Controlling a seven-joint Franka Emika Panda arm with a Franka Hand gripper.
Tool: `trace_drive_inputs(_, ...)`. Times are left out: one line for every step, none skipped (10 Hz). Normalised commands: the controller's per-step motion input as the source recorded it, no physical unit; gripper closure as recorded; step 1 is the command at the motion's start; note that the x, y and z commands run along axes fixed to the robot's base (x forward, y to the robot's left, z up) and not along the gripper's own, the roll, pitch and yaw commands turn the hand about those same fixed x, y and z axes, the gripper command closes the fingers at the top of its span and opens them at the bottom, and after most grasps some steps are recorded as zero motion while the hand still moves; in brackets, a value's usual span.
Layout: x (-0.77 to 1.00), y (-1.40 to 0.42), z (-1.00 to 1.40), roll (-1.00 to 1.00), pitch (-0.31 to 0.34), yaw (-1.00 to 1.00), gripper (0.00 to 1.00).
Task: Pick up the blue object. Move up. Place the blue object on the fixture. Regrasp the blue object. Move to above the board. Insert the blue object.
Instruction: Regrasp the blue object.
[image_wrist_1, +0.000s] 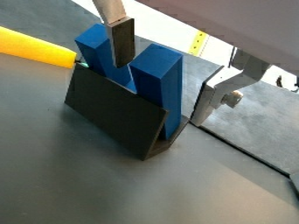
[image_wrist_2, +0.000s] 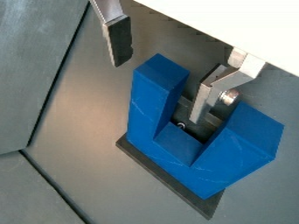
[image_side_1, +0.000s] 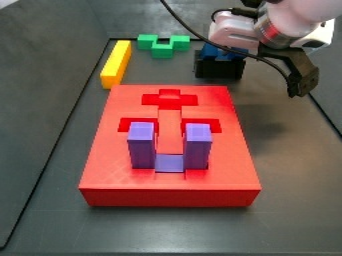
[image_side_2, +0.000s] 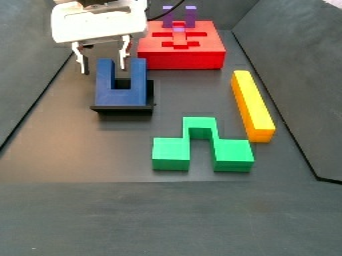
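Now tool (image_wrist_2: 176, 66) spread open, empty, astride blue object (image_wrist_2: 198, 131) resting on fixture (image_wrist_1: 117, 118).

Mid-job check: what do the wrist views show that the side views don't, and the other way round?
Only the wrist views: one finger sits between the blue object's legs and the other outside, neither touching.
Only the side views: the red board with the purple piece seated, the green block, and the board's empty recess.
Both: the open claw, the blue object resting on the fixture, and the yellow bar.
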Motion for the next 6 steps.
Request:
trace_drive_inputs(0.04, 0.00, 0.00, 0.54, -0.080, 0.21, 0.00)
trace_drive_inputs(0.10, 0.00, 0.09, 0.76, -0.034, 0.26, 0.00)
trace_drive_inputs(0.17, 0.00, 0.20, 0.83, 0.000, 0.33, 0.00)
trace_drive_inputs(0.08, -0.03, 0.18, 0.60, 0.000, 0.31, 0.00)
trace_drive_inputs(0.05, -0.09, 0.03, 0.22, 0.000, 0.19, 0.00)
trace_drive_inputs(0.02, -0.11, 0.00, 0.05, 0.000, 0.08, 0.00)
